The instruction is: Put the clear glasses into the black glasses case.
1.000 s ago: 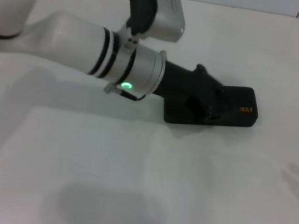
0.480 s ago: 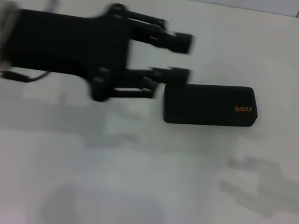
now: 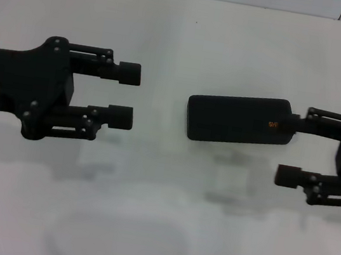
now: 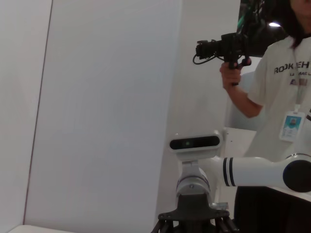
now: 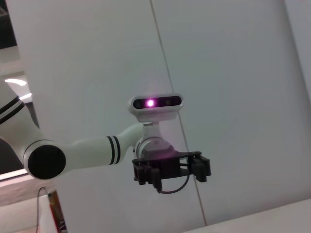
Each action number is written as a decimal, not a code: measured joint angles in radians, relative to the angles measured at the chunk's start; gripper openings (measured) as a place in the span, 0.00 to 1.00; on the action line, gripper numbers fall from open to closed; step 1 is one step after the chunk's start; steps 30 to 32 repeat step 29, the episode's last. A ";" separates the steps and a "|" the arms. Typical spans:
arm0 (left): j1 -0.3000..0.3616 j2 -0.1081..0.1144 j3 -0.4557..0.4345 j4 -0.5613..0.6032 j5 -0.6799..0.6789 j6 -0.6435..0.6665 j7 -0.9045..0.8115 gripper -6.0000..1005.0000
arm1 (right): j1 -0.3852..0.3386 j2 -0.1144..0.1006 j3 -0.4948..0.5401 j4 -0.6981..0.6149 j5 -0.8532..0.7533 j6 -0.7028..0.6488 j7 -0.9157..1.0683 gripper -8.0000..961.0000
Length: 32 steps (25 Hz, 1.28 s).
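The black glasses case (image 3: 239,120) lies shut on the white table, right of centre, with its orange mark (image 3: 278,125) near the right end. My left gripper (image 3: 126,95) hovers open to the left of the case, a gap apart, fingers pointing at it. At the case's right end is my right gripper (image 3: 290,148), open; its upper finger (image 3: 306,122) overlaps that end, and I cannot tell if they touch. The clear glasses do not show in any view. The right wrist view shows the left gripper (image 5: 170,170) from afar.
The white table (image 3: 184,33) runs back to a tiled wall. Faint shadows lie on it below the grippers. In the left wrist view a person (image 4: 277,97) holding a camera stands behind the right arm (image 4: 252,171).
My left arm has drawn back to the left, off the case, and its open gripper now shows whole. The right gripper has come in from the right edge to the case's right end.
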 joint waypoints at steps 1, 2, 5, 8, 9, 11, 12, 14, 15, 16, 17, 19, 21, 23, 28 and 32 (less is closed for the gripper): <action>0.004 0.001 0.000 -0.001 0.000 0.000 0.006 0.56 | 0.005 0.000 -0.010 0.000 0.004 0.005 0.000 0.81; 0.007 0.004 -0.002 -0.003 0.000 0.001 0.009 0.57 | 0.010 0.000 -0.024 0.000 0.012 0.012 0.000 0.81; 0.010 0.010 -0.004 -0.011 0.000 0.002 0.015 0.57 | 0.025 0.000 -0.052 0.000 0.040 0.020 -0.002 0.81; 0.006 0.017 -0.005 -0.040 0.000 0.002 0.031 0.57 | 0.035 0.000 -0.077 -0.001 0.060 0.027 -0.010 0.81; 0.004 0.020 -0.005 -0.054 0.000 0.002 0.035 0.57 | 0.037 0.000 -0.086 0.000 0.066 0.030 -0.014 0.81; -0.003 0.030 -0.005 -0.088 0.000 0.003 0.044 0.57 | 0.042 0.001 -0.106 0.005 0.080 0.036 -0.025 0.81; -0.004 0.033 -0.004 -0.095 0.000 0.003 0.046 0.57 | 0.044 0.001 -0.116 0.007 0.085 0.041 -0.029 0.81; -0.006 0.038 -0.004 -0.111 0.000 0.003 0.050 0.57 | 0.045 0.002 -0.138 0.009 0.095 0.054 -0.036 0.81; -0.007 0.040 -0.004 -0.117 0.000 0.003 0.052 0.57 | 0.045 0.003 -0.153 0.009 0.100 0.064 -0.040 0.81; -0.007 0.042 -0.004 -0.120 0.001 0.003 0.053 0.57 | 0.046 0.003 -0.165 0.010 0.102 0.075 -0.044 0.81; -0.007 0.043 -0.004 -0.123 0.001 0.003 0.055 0.57 | 0.046 0.003 -0.176 0.010 0.102 0.085 -0.047 0.81; -0.006 0.045 -0.005 -0.126 0.001 0.003 0.057 0.57 | 0.046 0.003 -0.197 0.010 0.102 0.102 -0.048 0.81; -0.003 0.046 -0.006 -0.126 0.007 0.004 0.058 0.57 | 0.046 0.003 -0.213 0.010 0.102 0.115 -0.050 0.81; -0.002 0.047 -0.006 -0.127 0.022 0.004 0.059 0.57 | 0.046 0.003 -0.221 0.011 0.106 0.118 -0.051 0.81; 0.000 0.045 -0.006 -0.127 0.048 0.004 0.062 0.57 | 0.045 0.003 -0.229 0.020 0.129 0.117 -0.056 0.81; 0.002 0.044 -0.006 -0.127 0.049 0.004 0.063 0.57 | 0.043 0.003 -0.229 0.020 0.131 0.116 -0.058 0.81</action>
